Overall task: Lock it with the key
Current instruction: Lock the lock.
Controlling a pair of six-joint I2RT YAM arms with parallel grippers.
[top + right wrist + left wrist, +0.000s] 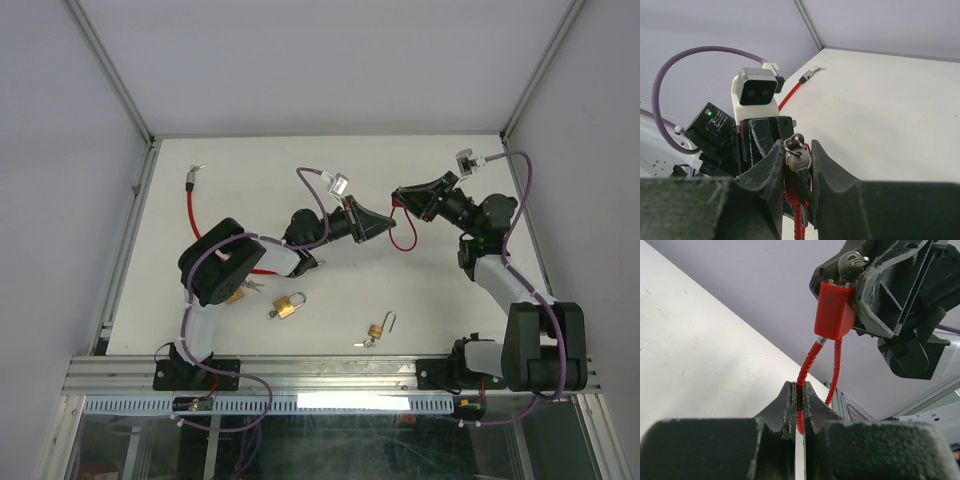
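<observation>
White walls and an aluminium frame close in the white table point(330, 170). Above its far middle we hold the red cable lock point(834, 310) in the air between our two arms point(215, 262), point(540, 345). Our left gripper point(799, 396) has its jaws pressed together on one strand of the cable point(807, 362), a little below where it leaves the lock. Our right gripper point(799, 150) has its jaws closed on the red body of the lock, and the key sits in the top of the lock.

We judge the step in hand to be the seating of the cable's end in the lock. To do it well, we should push the cable's end straight in with the left gripper, without bending it. The right should hold the lock still so it cannot give way. The cable is flexible, so a slow push suits. Whether the cable's end is fully seated we cannot tell.

We count two arms and two red cables, one held and one loose red cable point(189, 205) lying at the far left. We also count three brass padlocks point(288, 307), point(378, 328) and one key in the lock. The small keys point(251, 287) by the padlocks are too small to count.
</observation>
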